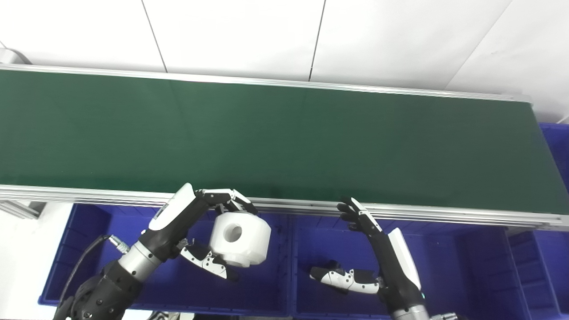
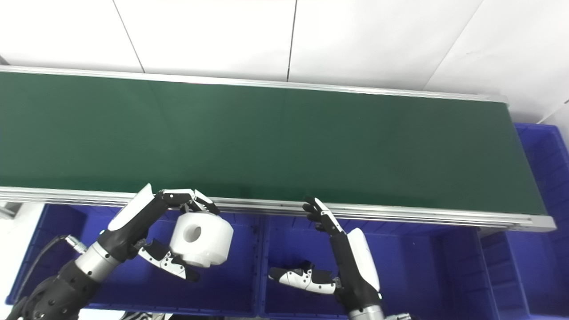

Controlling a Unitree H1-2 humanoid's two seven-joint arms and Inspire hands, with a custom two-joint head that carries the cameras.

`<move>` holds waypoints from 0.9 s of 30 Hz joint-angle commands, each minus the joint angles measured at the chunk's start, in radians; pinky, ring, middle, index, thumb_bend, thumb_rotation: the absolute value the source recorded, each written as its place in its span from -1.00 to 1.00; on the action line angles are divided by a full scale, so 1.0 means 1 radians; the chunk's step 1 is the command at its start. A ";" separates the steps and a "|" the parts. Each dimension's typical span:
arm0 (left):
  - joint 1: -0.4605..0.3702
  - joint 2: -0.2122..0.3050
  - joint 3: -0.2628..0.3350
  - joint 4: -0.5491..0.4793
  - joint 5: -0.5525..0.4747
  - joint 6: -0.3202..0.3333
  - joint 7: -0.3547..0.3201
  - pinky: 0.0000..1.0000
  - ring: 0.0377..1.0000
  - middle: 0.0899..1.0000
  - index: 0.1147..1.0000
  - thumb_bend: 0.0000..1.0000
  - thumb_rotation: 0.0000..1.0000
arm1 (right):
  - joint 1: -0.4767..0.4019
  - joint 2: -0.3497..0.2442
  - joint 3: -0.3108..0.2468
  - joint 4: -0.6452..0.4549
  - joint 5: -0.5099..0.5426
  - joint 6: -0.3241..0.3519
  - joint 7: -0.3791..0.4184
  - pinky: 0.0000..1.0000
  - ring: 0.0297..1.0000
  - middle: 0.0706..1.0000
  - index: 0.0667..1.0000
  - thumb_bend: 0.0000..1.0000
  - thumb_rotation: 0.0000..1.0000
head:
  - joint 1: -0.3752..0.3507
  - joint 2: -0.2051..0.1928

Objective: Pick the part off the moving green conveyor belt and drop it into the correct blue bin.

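We find no text, label, brand, number or sign that can be read in either eye view. The green conveyor belt (image 1: 266, 138) shows a plain surface with no print, and its aluminium side rail (image 1: 289, 206) bears no marking we can make out. The walls of the blue bins (image 1: 284, 266) are unlabelled where they show. The white part (image 1: 240, 240) carries no lettering on its visible faces. The white shells of the left robot hand (image 1: 209, 231) and the right robot hand (image 1: 369, 253) show no logo. The white panels behind the belt are blank too.
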 commanded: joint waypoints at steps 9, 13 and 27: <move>-0.005 0.012 -0.023 -0.043 0.083 0.121 -0.103 -0.33 -0.24 -0.20 -0.08 0.02 -1.00 | 0.013 0.002 -0.007 -0.033 0.025 -0.013 -0.001 0.59 0.65 0.68 0.79 0.66 -0.49 | 0.009 -0.003; -0.011 0.018 -0.036 -0.065 0.153 0.233 -0.162 -0.14 -0.02 -0.16 -0.08 0.03 -1.00 | 0.012 0.001 -0.005 -0.030 0.022 -0.019 -0.001 0.61 0.65 0.68 0.78 0.66 -0.47 | 0.009 -0.003; -0.046 0.015 -0.086 -0.132 0.337 0.515 -0.325 0.24 0.44 0.54 0.50 0.20 -0.85 | 0.014 0.005 -0.002 -0.041 0.021 0.003 0.010 0.64 0.67 0.69 0.79 0.66 -0.45 | 0.012 -0.006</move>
